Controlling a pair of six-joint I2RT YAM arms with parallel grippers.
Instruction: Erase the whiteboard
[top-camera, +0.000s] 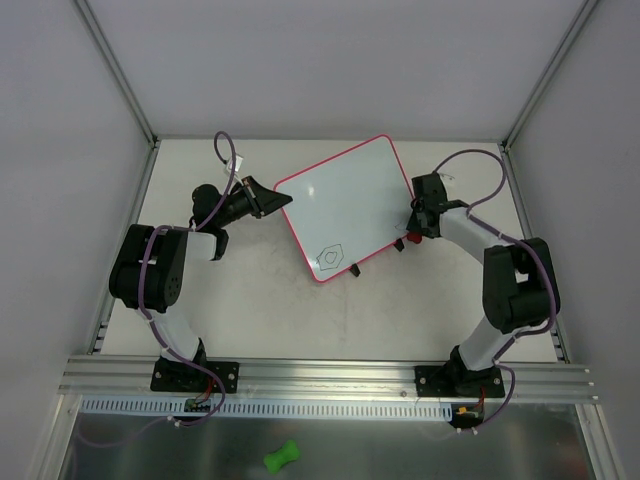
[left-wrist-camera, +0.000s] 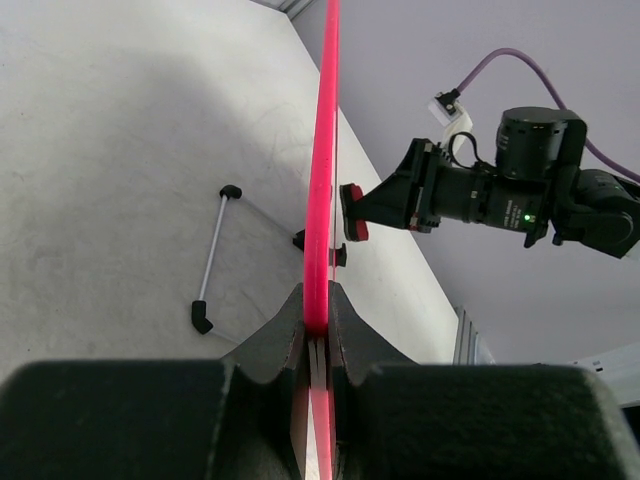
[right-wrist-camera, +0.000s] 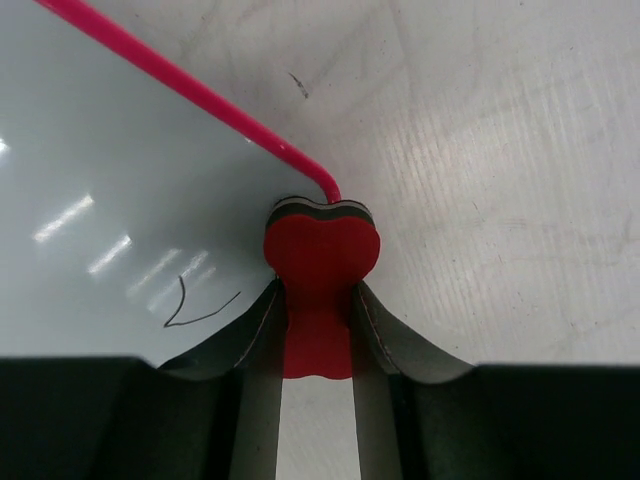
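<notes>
The whiteboard (top-camera: 340, 210), white with a pink-red frame, lies tilted mid-table with a dark hexagon doodle (top-camera: 331, 255) near its front corner. My left gripper (top-camera: 268, 201) is shut on the board's left edge; in the left wrist view the pink frame (left-wrist-camera: 322, 180) runs edge-on between the jaws. My right gripper (top-camera: 412, 237) is shut on a small red bone-shaped eraser (right-wrist-camera: 320, 270), held at the board's right corner (right-wrist-camera: 315, 172). A separate small pen stroke shows in the right wrist view. The eraser also shows in the left wrist view (left-wrist-camera: 353, 212).
The board's black feet and a thin metal stand leg (left-wrist-camera: 214, 258) rest on the white table (top-camera: 250, 310). A green bone-shaped object (top-camera: 283, 457) lies below the front rail (top-camera: 330, 375). Grey walls enclose the table.
</notes>
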